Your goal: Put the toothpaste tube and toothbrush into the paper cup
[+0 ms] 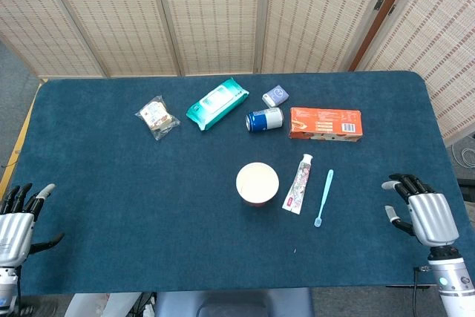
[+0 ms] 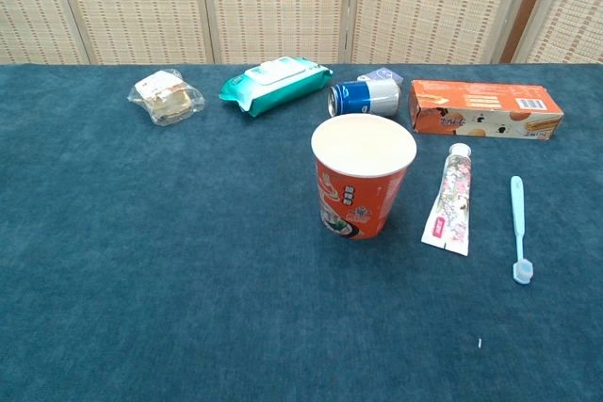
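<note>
An orange paper cup [image 1: 257,183] [image 2: 364,176] stands upright and empty near the table's middle. Just to its right lies a white toothpaste tube [image 1: 298,183] [image 2: 449,200], cap pointing away from me. A light blue toothbrush [image 1: 323,197] [image 2: 518,229] lies to the right of the tube, bristle end nearest me. My left hand [image 1: 16,221] hangs at the table's front left corner, fingers apart, holding nothing. My right hand [image 1: 421,210] is at the front right edge, fingers spread and empty, well to the right of the toothbrush. Neither hand shows in the chest view.
Along the back stand an orange carton [image 1: 326,123] [image 2: 486,108], a blue can [image 1: 264,119] [image 2: 365,98] on its side, a small grey packet [image 1: 275,95], a teal wipes pack [image 1: 216,103] [image 2: 274,83] and a clear snack bag [image 1: 157,116] [image 2: 166,98]. Folding screens [image 1: 215,12] close the rear.
</note>
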